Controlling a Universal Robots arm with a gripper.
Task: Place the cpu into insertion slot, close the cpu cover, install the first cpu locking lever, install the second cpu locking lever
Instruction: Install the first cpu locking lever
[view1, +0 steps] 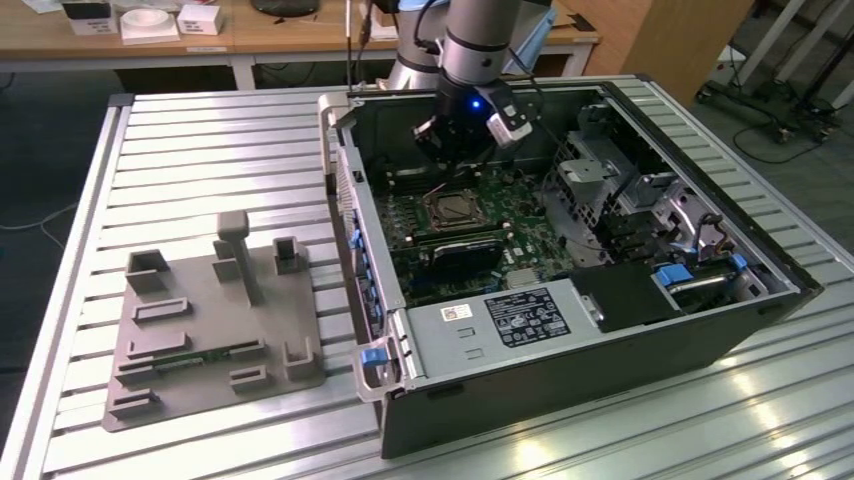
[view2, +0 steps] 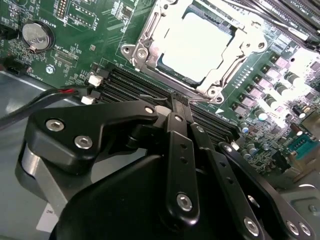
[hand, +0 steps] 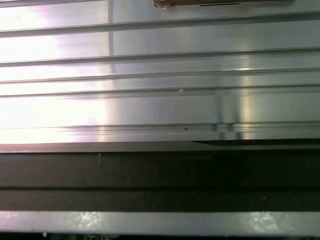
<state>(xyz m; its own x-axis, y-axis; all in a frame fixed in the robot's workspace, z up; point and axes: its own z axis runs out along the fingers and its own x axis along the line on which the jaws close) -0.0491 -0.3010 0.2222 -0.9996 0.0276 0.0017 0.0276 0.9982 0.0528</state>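
The cpu (view2: 196, 42) shows its silvery square top inside the insertion slot (view1: 455, 210) on the green motherboard. The cpu cover (view2: 145, 46), a silvery metal frame, lies down flat around the chip. In the second wrist view my gripper (view2: 178, 100) hangs a little above the board beside the socket, over the black memory slots, with its black fingers (view2: 181, 150) pressed together and nothing between them. In the exterior view the gripper (view1: 463, 150) hovers inside the open computer case (view1: 587, 350), just behind the socket. I cannot make out how the locking levers stand.
The case lies open on a ribbed aluminium table (view1: 200, 150). A grey fixture plate (view1: 200, 330) with upright blocks sits at the exterior view's left. A coin battery (view2: 37, 35) and red-black cable (view2: 50, 97) are near the gripper. Drive cages (view1: 641, 200) fill the case's right side.
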